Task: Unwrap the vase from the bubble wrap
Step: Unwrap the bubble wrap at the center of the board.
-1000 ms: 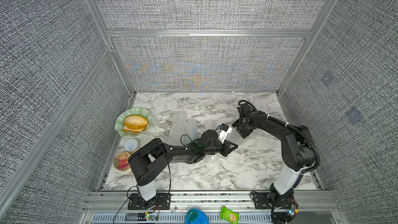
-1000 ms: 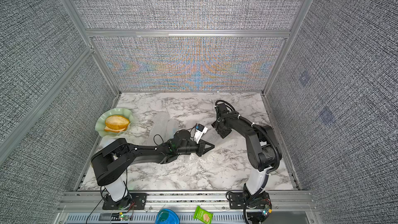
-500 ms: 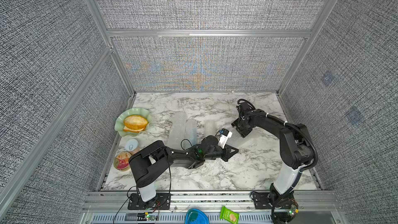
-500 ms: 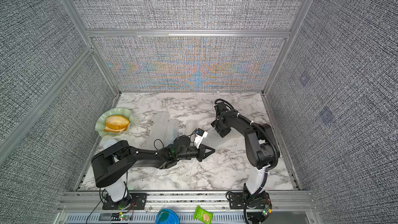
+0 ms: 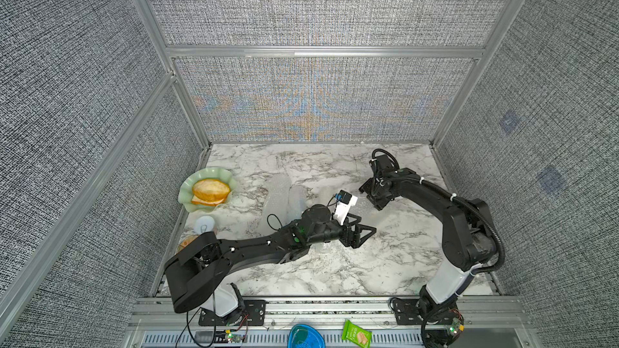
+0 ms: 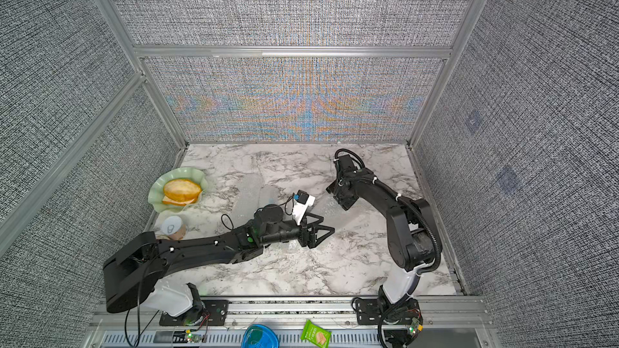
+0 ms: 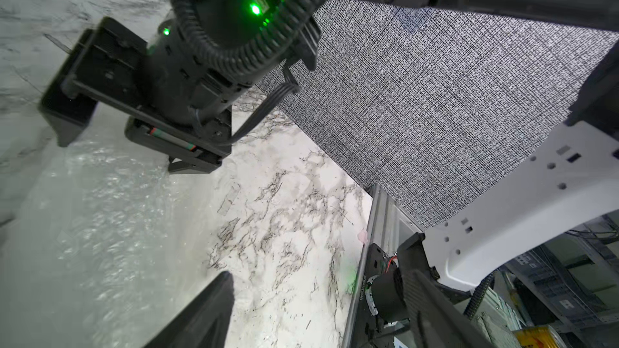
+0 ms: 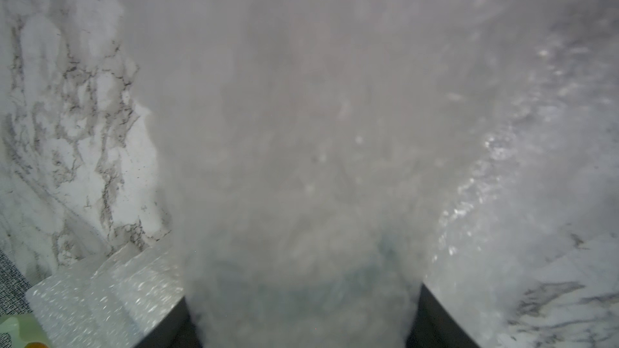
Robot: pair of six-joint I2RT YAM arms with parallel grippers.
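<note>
Near the table centre, the left gripper is seen released. Its fingers are spread wide, and nothing is seen held between them in the left wrist view. At about 1 o'clock from it, close by but apart, the right gripper is pointed down at the table and is clenched on bubble wrap. In the right wrist view a cloudy, bubbled bulk fills the gap from one finger to the other. What is wrapped inside that bulk cannot be told. From this grip a loose sheet is spread flat over the marble toward 7 o'clock, as far as the left gripper. Folded sheets of the same wrap are laid toward 10 o'clock from the centre. Farther out the same way, a green plate with bread is set at the table's edge.
</note>
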